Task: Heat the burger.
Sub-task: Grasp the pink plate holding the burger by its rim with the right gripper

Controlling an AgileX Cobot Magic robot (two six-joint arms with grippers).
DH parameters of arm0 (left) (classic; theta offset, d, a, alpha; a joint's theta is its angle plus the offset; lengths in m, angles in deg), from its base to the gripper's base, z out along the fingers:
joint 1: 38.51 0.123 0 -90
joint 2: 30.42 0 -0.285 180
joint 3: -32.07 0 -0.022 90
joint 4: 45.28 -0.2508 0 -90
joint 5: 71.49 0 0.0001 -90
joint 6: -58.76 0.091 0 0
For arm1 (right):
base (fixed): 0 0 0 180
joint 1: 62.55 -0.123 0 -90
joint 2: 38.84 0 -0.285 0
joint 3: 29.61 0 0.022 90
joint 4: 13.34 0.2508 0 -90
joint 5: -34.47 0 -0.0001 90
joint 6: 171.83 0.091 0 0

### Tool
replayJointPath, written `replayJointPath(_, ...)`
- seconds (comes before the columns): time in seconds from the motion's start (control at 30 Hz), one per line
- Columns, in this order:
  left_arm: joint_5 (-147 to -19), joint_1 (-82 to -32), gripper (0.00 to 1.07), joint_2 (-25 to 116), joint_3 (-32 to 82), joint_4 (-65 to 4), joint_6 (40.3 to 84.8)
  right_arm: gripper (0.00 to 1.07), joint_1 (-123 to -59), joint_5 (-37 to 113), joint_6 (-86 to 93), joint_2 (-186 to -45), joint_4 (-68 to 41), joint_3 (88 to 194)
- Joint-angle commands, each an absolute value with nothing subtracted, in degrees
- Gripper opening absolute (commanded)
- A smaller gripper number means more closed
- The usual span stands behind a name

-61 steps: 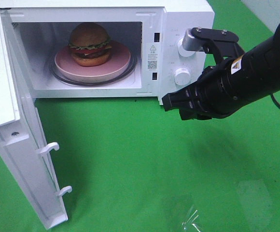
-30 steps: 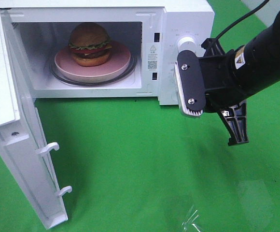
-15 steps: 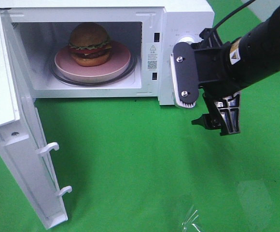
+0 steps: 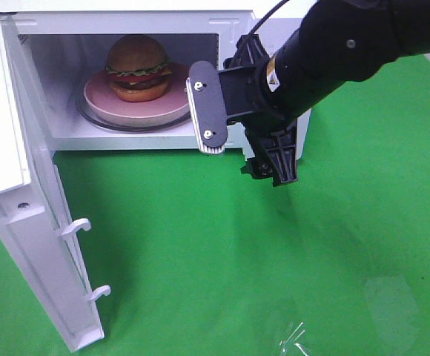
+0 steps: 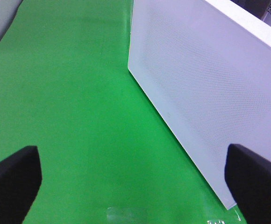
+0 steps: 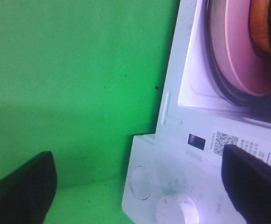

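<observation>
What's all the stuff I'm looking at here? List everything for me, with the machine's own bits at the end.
microwave: one, white, at the back of the green surface, partly behind the arm.
microwave door: one, white, swung open toward the front left.
burger: one, golden-brown buns with green lettuce and red tomato, inside the microwave on the plate.
plate: one, pink, round, on the turntable inside.
green surface: one, covers the whole work area.
right gripper: one, black, open, in front of the microwave's control panel.
left gripper: one, black, open, beside the open door.
</observation>
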State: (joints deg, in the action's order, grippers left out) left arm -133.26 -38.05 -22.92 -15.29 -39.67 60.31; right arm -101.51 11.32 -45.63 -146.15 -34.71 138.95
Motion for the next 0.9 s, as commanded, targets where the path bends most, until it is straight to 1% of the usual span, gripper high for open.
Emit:
replayJointPath(0.03,-132.74,-37.93,1.0,-23.84,-15.41,-39.55,60.37,0.93,-102.88,11.26,-44.71,-149.53,-36.95,143.07)
replayJointPath(0.27,-132.74,-37.93,1.0,-23.84,-15.41,-39.55,60.37,0.92,-104.09,13.33,-44.19,-156.01,-37.58,149.26)
replayJointPath(0.57,-132.74,-37.93,1.0,-23.84,-15.41,-39.55,60.37,0.91,-103.86,14.01,-44.25,-161.11,-37.58,153.56)
replayJointPath(0.63,-132.74,-37.93,1.0,-23.84,-15.41,-39.55,60.37,0.91,-103.86,14.13,-44.25,-162.54,-37.58,155.28)
replayJointPath(0.7,-132.74,-37.93,1.0,-23.84,-15.41,-39.55,60.37,0.9,-103.74,14.07,-44.25,-166.15,-37.58,159.69)
replayJointPath(0.9,-132.74,-37.93,1.0,-23.84,-15.41,-39.55,60.37,0.89,-103.74,13.33,-44.25,-170.56,-37.58,165.13)
